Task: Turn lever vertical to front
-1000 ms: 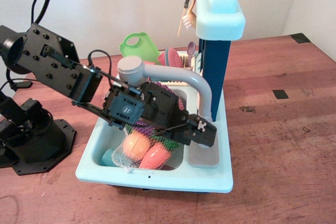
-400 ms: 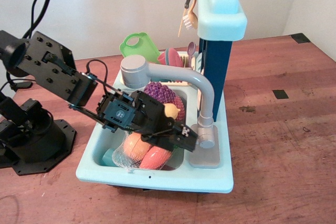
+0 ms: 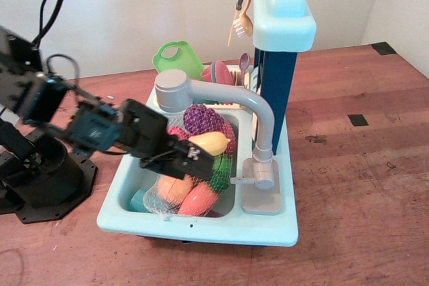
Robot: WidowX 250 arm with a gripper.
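The lever (image 3: 242, 180) now lies sideways toward the basin, turn apparently done; gripper (image 3: 194, 159) has withdrawn, jaw state unclear

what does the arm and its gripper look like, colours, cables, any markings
The arm is matte black with blocky, bolt-studded segments, and a thin black cable loops above it. The gripper is black too, with small white markings near its fingers. A black polygonal base sits on the table.
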